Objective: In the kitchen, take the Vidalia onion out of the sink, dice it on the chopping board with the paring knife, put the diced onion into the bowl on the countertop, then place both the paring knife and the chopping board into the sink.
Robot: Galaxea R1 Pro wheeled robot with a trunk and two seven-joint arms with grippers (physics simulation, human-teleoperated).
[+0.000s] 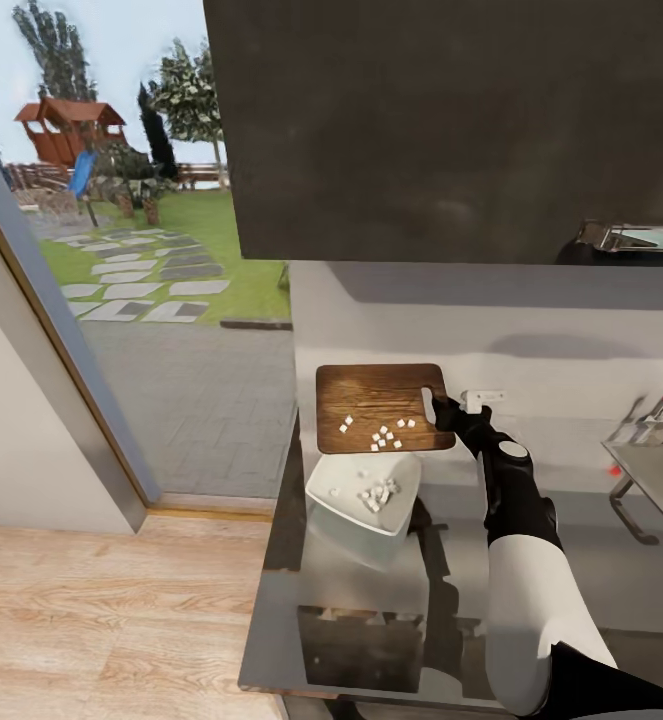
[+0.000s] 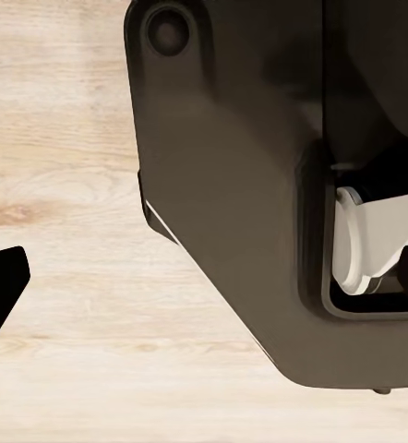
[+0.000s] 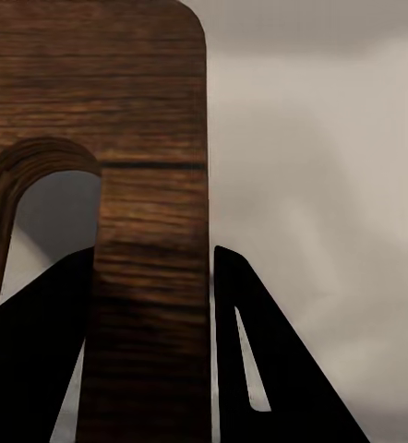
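Gripping the handle end of the dark brown wood-grain chopping board (image 1: 379,408), the right gripper (image 1: 441,408) holds it lifted and tilted over the shallow white squarish bowl (image 1: 361,492). In the right wrist view, its two black fingers (image 3: 259,369) clamp the strip of wood (image 3: 153,305) beside the oval handle slot. Small white onion pieces (image 1: 381,437) cling to the board's lower part, and more diced onion (image 1: 377,494) already lies in the bowl, which rests on the glossy grey countertop (image 1: 371,600). A white power socket sits on the wall just beyond the gripper. A corner of a raised metal stand with a red-topped item behind it shows to the right.

The left wrist view looks past dark robot housing (image 2: 232,185) at light wood floor (image 2: 66,138); whether that gripper is open cannot be told.

Judging from the tilt, remaining pieces could slide past the bowl's rim onto the counter if the board swings sideways, and the narrow edge grip could let the board twist.
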